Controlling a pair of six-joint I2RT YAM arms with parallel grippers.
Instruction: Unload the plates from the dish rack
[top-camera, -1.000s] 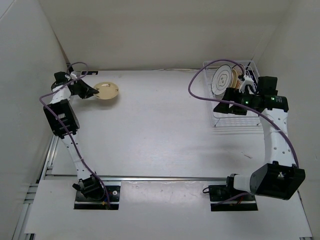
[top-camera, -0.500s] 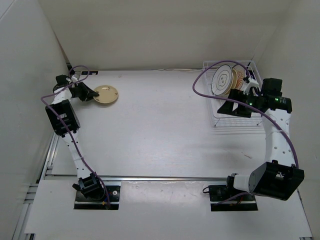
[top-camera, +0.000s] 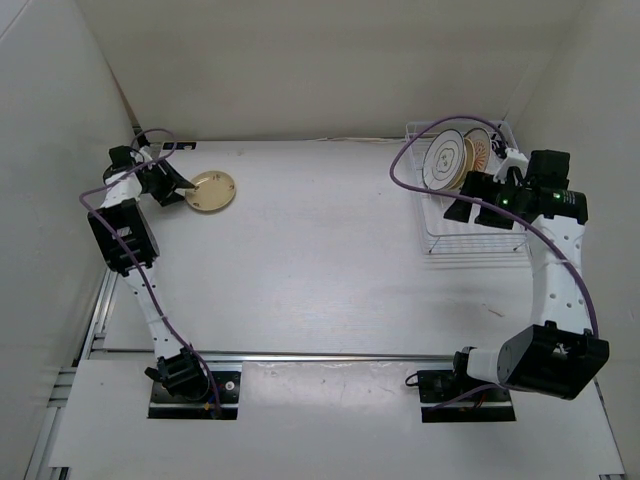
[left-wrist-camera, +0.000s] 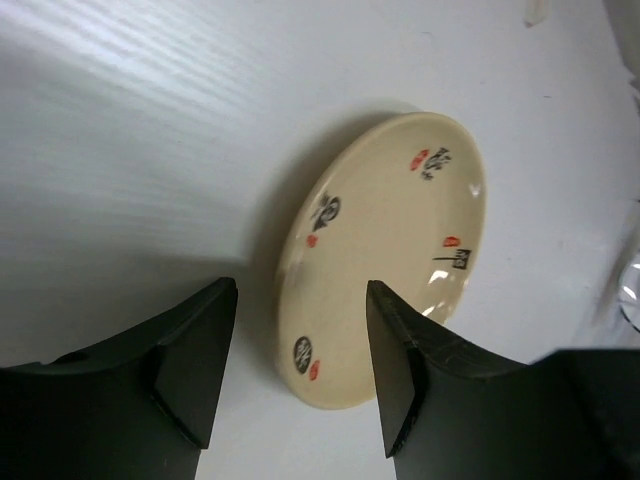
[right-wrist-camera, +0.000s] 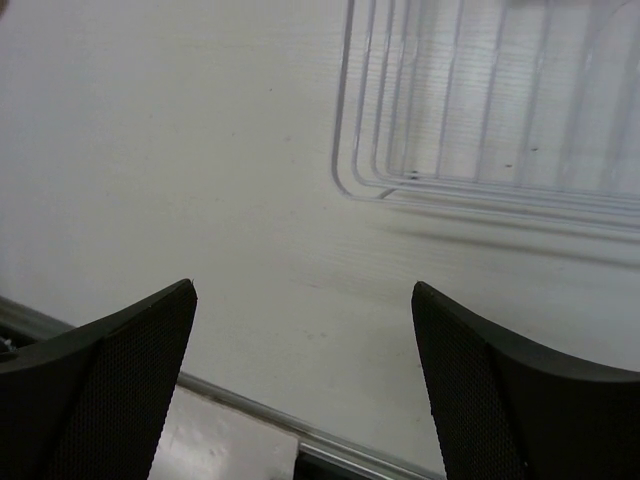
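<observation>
Both hands spread: the left hand (left-wrist-camera: 300, 290) straddles the cream plate (left-wrist-camera: 395, 240); the dish rack (right-wrist-camera: 440, 182) lies just ahead of the right hand (right-wrist-camera: 302, 292).

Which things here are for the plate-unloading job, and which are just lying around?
For the job:
cream plate
white plate
orange plate
rack
left gripper
right gripper

Just lying around:
purple cables
metal rail

Nothing legible anywhere. The cream plate (left-wrist-camera: 400, 250), at the centre of the left wrist view, bears small black and red character-like marks, unreadable.
</observation>
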